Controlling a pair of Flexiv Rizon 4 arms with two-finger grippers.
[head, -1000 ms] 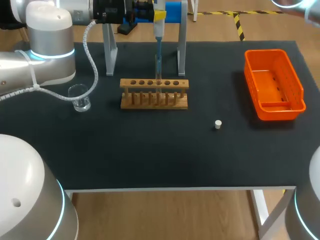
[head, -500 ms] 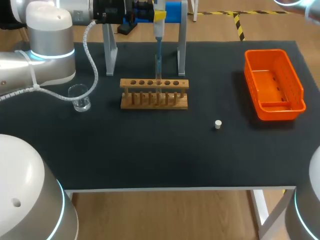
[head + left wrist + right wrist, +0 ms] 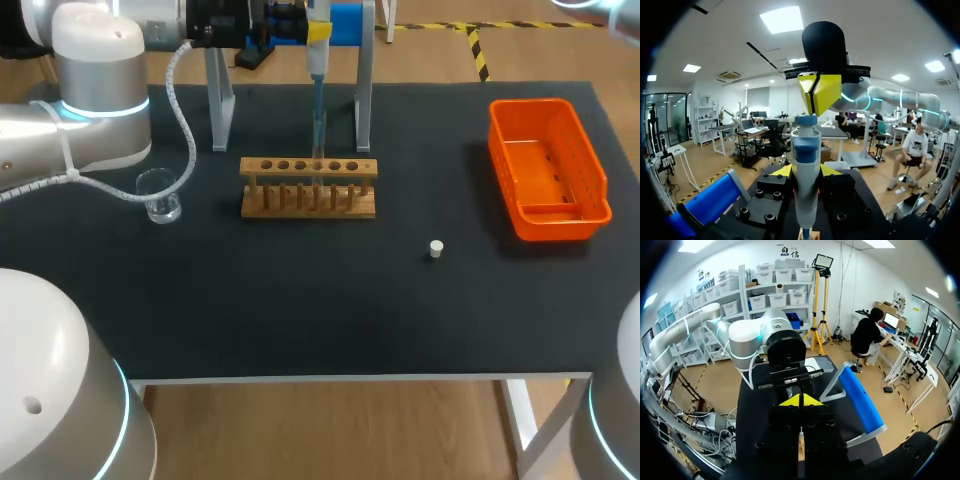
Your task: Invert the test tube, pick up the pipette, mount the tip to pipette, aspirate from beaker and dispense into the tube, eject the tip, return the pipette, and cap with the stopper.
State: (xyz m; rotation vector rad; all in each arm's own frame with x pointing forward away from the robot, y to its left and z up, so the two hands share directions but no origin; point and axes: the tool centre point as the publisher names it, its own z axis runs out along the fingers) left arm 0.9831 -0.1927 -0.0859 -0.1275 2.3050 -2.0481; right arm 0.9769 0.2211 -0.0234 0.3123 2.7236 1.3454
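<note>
A pipette [image 3: 317,60] is held upright over a wooden rack [image 3: 308,190] on a black table [image 3: 300,300].
The left arm [image 3: 95,110] comes in from the left and crosses to the table's far edge; an orange bin [image 3: 545,170] sits at the right, well apart; a metal stand [image 3: 363,90] with a blue bar straddles the far middle, its legs flanking the pipette; the left gripper [image 3: 805,172] is clamped on the pipette's body; the right gripper [image 3: 800,401], tips pressed together, rests on the pipette's top; the pipette's tip points into a middle hole of the rack; a glass beaker [image 3: 158,195] stands left of the rack; a small white stopper [image 3: 436,249] lies alone nearer the front.
</note>
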